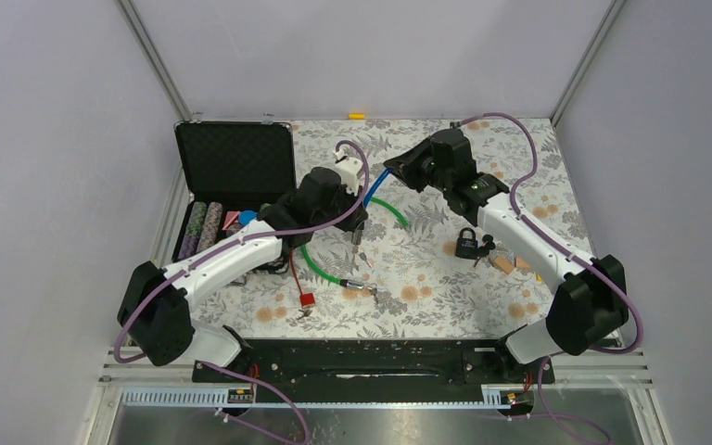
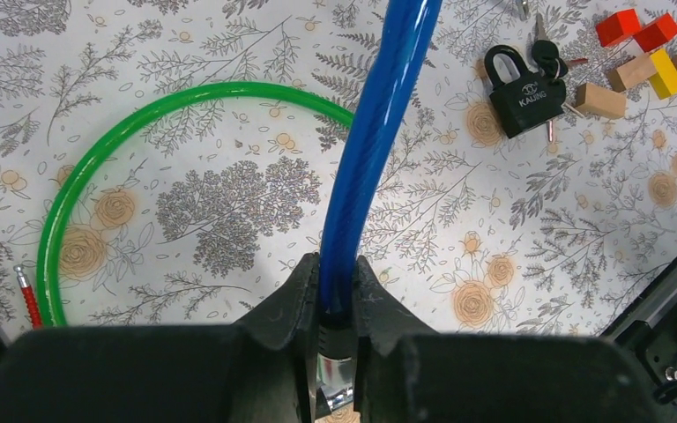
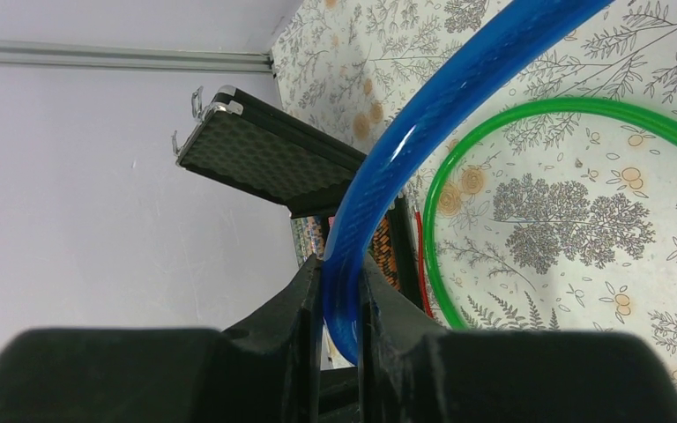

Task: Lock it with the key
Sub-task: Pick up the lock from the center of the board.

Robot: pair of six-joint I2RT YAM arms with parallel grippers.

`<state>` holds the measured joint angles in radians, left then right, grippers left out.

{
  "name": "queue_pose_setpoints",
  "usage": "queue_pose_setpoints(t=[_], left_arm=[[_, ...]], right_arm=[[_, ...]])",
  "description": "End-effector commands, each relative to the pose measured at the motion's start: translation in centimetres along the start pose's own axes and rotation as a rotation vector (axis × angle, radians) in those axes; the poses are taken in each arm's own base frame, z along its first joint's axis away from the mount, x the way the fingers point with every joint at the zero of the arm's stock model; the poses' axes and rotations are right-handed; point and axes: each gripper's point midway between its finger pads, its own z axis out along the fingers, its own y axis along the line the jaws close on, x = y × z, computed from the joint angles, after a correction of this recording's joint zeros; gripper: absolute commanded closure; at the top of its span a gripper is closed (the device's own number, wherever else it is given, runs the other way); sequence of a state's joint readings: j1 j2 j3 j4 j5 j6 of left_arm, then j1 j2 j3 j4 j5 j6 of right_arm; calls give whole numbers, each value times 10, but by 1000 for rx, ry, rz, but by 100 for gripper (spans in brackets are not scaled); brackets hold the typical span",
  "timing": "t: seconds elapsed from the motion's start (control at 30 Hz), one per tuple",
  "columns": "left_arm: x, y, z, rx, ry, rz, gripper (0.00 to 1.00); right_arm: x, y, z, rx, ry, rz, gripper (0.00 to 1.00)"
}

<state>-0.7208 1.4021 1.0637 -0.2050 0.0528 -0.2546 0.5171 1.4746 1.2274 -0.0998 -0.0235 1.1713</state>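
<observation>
A blue cable lock [image 1: 374, 184] hangs above the floral table, held by both grippers. My left gripper [image 2: 338, 286] is shut on the blue cable [image 2: 370, 141] just above its black collar and silver end pin. My right gripper [image 3: 342, 286] is shut on the other part of the blue cable [image 3: 423, 115]. In the top view the left gripper [image 1: 357, 209] and the right gripper [image 1: 397, 170] are close together at mid table. A black padlock [image 1: 466, 244] with keys in it lies to the right; it also shows in the left wrist view [image 2: 523, 92].
A green cable [image 1: 320, 264] loops on the table below the grippers, also in the left wrist view [image 2: 141, 110]. An open black case [image 1: 232, 167] with chips stands at back left. Wooden blocks [image 2: 648, 62] lie next to the padlock. A red tag [image 1: 307, 299] lies near front.
</observation>
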Motion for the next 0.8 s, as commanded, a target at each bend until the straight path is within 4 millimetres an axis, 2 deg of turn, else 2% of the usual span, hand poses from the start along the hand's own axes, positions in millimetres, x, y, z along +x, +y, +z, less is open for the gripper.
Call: queue_pose_setpoints(t=[0.0, 0.1, 0.2, 0.27, 0.4, 0.53, 0.63, 0.77], left_arm=[[-64, -2, -22, -23, -208, 44, 100], [-92, 2, -42, -59, -326, 47, 100], [-126, -1, -71, -63, -478, 57, 100], [-143, -4, -89, -60, -558, 74, 100], [-169, -7, -120, -70, -678, 90, 100], [-182, -10, -143, -67, -744, 108, 100], [-186, -13, -155, -56, -769, 121, 100], [-189, -15, -169, -50, -799, 117, 100]], right_arm=[[-3, 43, -23, -149, 7, -76, 87], [-3, 45, -30, -184, 4, -150, 71], [-3, 45, -37, -205, -4, -239, 62], [-4, 52, -44, -252, -16, -288, 54], [2, 50, -60, -296, -9, -383, 35], [-4, 41, -84, -301, -64, -551, 24], [-14, 19, -96, -215, -109, -715, 19], [-39, -11, -111, -53, -201, -850, 13]])
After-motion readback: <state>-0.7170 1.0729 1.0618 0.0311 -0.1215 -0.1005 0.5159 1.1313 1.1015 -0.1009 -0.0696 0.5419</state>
